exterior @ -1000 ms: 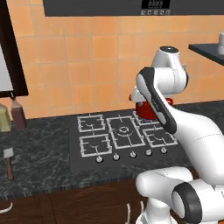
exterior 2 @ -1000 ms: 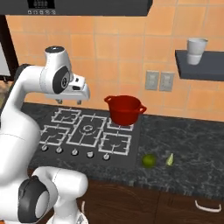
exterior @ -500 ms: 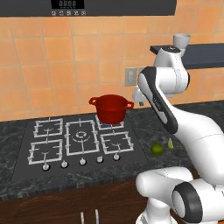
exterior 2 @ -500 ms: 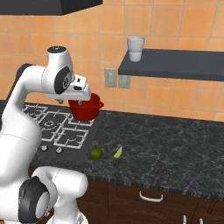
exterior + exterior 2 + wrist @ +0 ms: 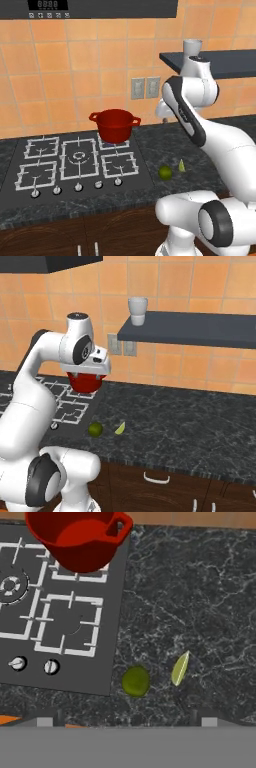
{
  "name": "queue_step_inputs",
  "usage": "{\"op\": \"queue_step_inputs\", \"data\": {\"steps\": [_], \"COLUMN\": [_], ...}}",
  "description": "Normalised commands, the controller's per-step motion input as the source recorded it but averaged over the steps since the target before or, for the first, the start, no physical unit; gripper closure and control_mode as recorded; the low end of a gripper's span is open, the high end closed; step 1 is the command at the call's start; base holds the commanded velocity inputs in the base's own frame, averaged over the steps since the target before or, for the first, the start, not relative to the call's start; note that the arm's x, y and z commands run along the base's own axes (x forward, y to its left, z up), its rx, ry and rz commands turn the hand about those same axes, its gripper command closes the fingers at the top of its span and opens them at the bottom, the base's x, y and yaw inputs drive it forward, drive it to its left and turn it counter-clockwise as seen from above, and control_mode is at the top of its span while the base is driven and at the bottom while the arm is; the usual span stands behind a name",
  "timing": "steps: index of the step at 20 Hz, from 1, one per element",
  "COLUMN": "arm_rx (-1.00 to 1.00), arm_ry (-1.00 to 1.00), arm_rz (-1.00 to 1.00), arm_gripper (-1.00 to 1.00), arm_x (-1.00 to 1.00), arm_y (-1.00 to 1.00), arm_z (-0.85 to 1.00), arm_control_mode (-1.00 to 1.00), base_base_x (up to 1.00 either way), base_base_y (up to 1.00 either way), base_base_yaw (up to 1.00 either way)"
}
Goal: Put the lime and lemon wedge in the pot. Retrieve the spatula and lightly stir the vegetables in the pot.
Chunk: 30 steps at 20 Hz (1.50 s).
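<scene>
The red pot (image 5: 115, 125) stands on the stove's back right burner, and the hand view shows its inside (image 5: 75, 534) bare. On the dark counter right of the stove lie the round green lime (image 5: 135, 680) and, just to its right, the yellowish-green lemon wedge (image 5: 179, 668); lime (image 5: 165, 173) and wedge (image 5: 182, 166) rest apart. My gripper (image 5: 126, 719) hovers well above them, open, its tips wide apart with nothing between. In the right base view my hand (image 5: 92, 363) covers part of the pot (image 5: 82, 384). The spatula is out of view.
A gas stove (image 5: 75, 162) with front knobs fills the counter's left part. A dark wall shelf (image 5: 200, 328) carries a pale grey cup (image 5: 138, 311). Wall sockets (image 5: 145, 87) sit on the orange tiles. Dark speckled counter (image 5: 190, 431) stretches to the right.
The base has driven right, so the whole scene slid left in both base views. The lime and lemon wedge now sit nearer the middle; the spatula left the picture.
</scene>
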Motion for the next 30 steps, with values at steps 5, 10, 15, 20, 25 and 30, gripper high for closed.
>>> {"op": "queue_step_inputs", "data": {"steps": [5, 10, 15, 20, 25, 30], "arm_rx": [0.00, 0.00, 0.00, 0.00, -0.02, -0.04], "arm_ry": [0.14, 0.15, 0.06, 0.08, 0.05, 0.00], "arm_rz": [-0.01, 0.00, 0.00, 0.00, 0.00, -0.03], "arm_gripper": [-1.00, -1.00, -1.00, -1.00, -1.00, -1.00], "arm_x": [0.01, 0.00, -0.07, 0.00, 0.04, 0.15], "arm_y": [0.00, 0.00, 0.00, 0.04, 0.01, 0.00], "arm_z": [-0.80, -0.90, -0.76, -0.59, -0.45, -0.40], "arm_control_mode": [-1.00, -1.00, -1.00, -1.00, -1.00, -1.00], "base_base_x": [0.00, 0.00, 0.00, 0.00, 0.00, 0.00], "base_base_y": [0.00, 0.00, 0.00, 0.00, 0.00, 0.00], "base_base_yaw": [0.00, 0.00, 0.00, 0.00, 0.00, 0.00]}}
